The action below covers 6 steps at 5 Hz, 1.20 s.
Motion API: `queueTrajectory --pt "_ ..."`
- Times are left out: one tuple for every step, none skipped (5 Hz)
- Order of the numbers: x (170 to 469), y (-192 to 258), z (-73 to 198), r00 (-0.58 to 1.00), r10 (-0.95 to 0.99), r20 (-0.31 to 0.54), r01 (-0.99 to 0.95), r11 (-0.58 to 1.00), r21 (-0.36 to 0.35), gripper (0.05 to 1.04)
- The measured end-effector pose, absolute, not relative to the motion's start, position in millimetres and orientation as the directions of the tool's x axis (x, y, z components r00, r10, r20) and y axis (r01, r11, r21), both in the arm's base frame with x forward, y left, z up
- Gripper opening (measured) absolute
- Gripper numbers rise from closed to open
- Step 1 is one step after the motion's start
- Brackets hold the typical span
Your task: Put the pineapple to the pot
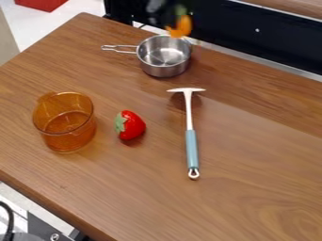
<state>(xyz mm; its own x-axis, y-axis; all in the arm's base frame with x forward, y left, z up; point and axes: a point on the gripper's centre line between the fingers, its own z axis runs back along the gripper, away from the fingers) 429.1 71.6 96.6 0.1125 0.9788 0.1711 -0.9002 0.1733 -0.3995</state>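
While your gripper (170, 16) hung blurred at the top edge of the camera view, it was clamped on the pineapple (181, 27), whose orange body pointed down and whose green top was up among the dark parts of the gripper. You had the pineapple in front of the far rim of the metal pot (165, 69) as the camera saw it, though you could not tell exactly how high it was. The pot stood upright on the wooden table (252, 188), its handle toward the left of the view. Nearer the camera, you had a red strawberry (132, 126) lying on its side, just beside an upright, see-through orange cup (72, 140), and a white-headed tool (191, 146) with a blue-grey handle lying to the strawberry's right
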Motion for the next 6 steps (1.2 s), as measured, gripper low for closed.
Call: queueTrajectory --pt "426.7 80.3 88.9 0.142 0.975 0.169 -0.904 0.197 -0.379 0.566" --pt "428.2 86.1 74.3 0.153 0.969 0.192 -0.916 0.212 -0.341 0.566" --pt "429.2 93.5 62.4 0.143 0.963 0.228 -0.926 0.212 -0.314 0.566" --pt "429.1 101.2 52.8 0.122 0.958 0.259 -0.936 0.198 -0.290 0.566" --pt "428.5 105.1 52.9 0.103 0.955 0.277 -0.940 0.184 -0.286 0.614" --pt "428.7 106.2 57.3 0.090 0.964 0.249 -0.945 0.161 -0.284 0.890"
